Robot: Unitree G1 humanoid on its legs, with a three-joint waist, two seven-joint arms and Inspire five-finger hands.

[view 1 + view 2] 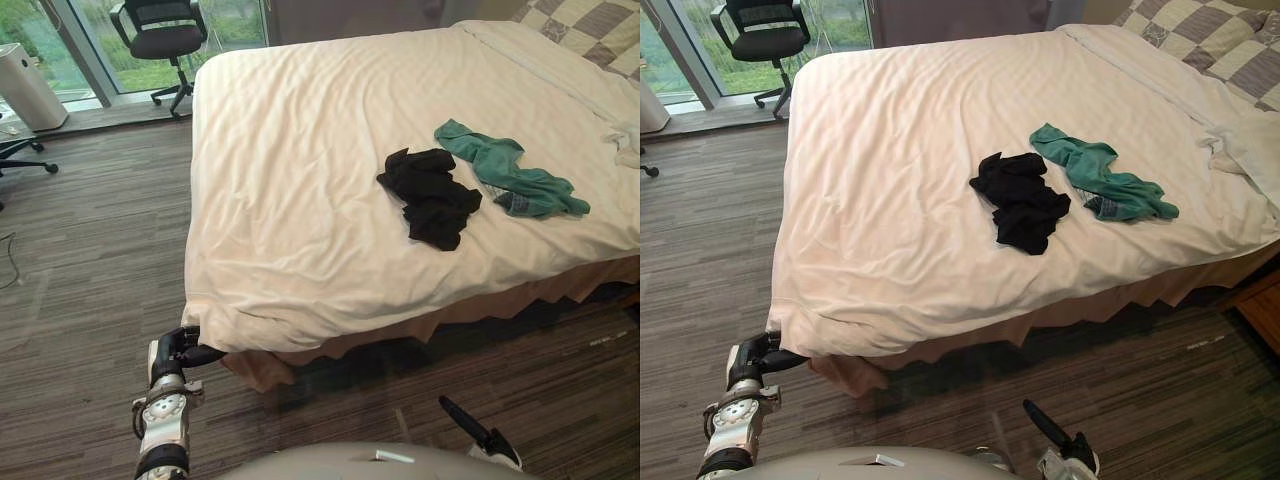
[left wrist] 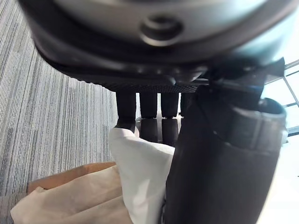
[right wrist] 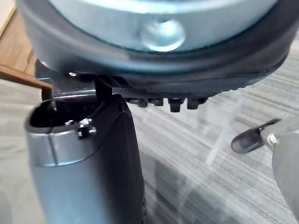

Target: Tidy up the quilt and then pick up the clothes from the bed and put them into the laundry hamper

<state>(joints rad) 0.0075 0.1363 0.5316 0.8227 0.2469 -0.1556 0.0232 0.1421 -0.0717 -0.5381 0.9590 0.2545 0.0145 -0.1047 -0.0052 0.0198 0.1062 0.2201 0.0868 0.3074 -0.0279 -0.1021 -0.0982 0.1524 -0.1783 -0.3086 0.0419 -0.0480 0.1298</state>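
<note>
While the robot's dark left hand [image 1: 178,352], low at the lower left of the frame, has its fingers and thumb curled round the hanging corner of the cream, faintly striped quilt [image 1: 300,180], the tidying looks to be the step in hand and not yet finished. The quilt lies mostly flat across the middle of the picture, with soft wrinkles near its lower edge. Right of centre lies the crumpled black garment [image 1: 430,195], and just beside it, further right, the teal-green garment [image 1: 510,175] is spread in a loose strip. Neither is picked up, so the whole clothes part of the job is left. At the lower right the right hand [image 1: 478,432] hangs over the floor, well apart from the bed. It holds nothing I can see, though I cannot tell how far open it is. By count: one quilt, two garments, two hands.
</note>
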